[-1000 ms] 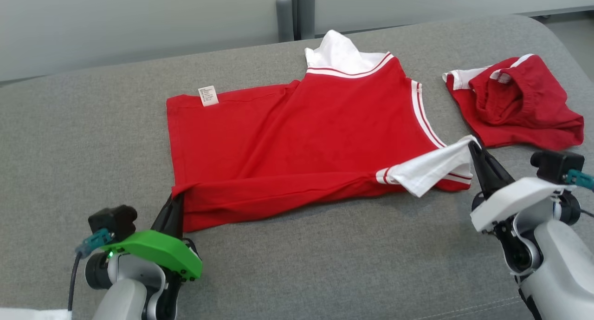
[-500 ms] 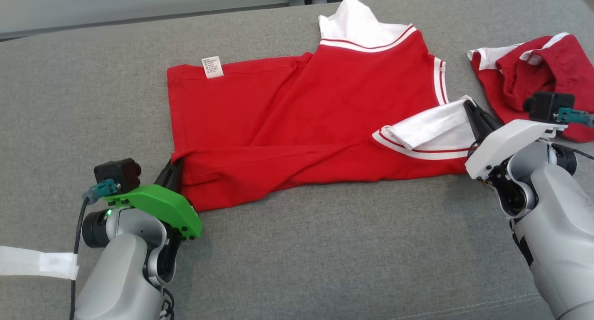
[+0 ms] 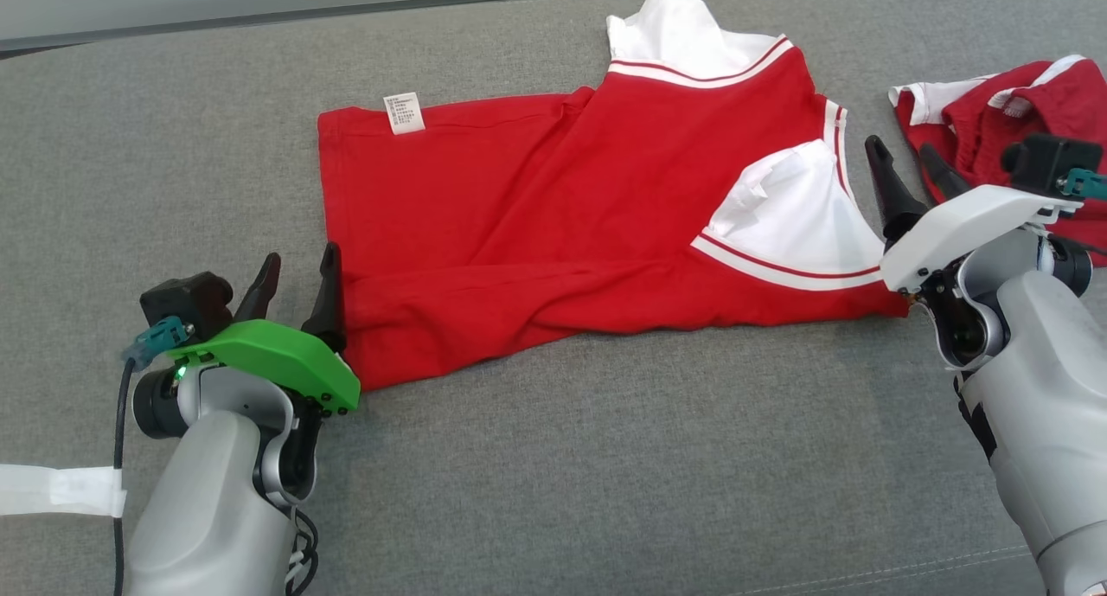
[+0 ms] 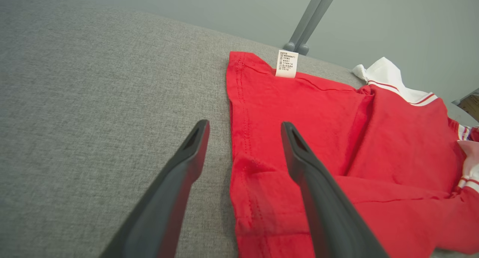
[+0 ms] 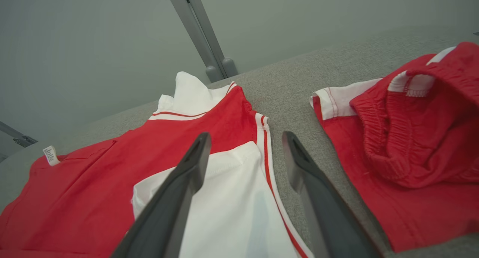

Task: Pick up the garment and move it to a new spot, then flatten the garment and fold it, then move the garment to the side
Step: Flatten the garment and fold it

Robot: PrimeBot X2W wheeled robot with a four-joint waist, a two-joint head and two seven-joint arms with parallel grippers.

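The garment [image 3: 553, 207] is a red shirt with white, red-striped sleeves, lying flat on the grey padded surface [image 3: 605, 475]. Its near edge is folded over, and one white sleeve [image 3: 796, 207] lies on the red body. My left gripper [image 3: 300, 260] is open at the shirt's near left corner, one finger over the hem and nothing held. In the left wrist view that gripper [image 4: 244, 124] straddles the edge of the red cloth [image 4: 336, 138]. My right gripper [image 3: 901, 146] is open just right of the folded sleeve; in the right wrist view this gripper [image 5: 246, 134] hovers over the sleeve's striped edge [image 5: 269, 164].
Crumpled red shorts [image 3: 995, 120] with white trim lie right of the shirt, close behind my right gripper, and also appear as shorts [image 5: 411, 145] in the right wrist view. A white tape strip [image 3: 52, 490] sits at the left edge. A grey post [image 5: 202, 37] stands behind the surface.
Both grippers carried the shirt's near edge and sleeve away from me, then opened and let go. The white sleeve now rests on the red body. The head camera has tilted down.
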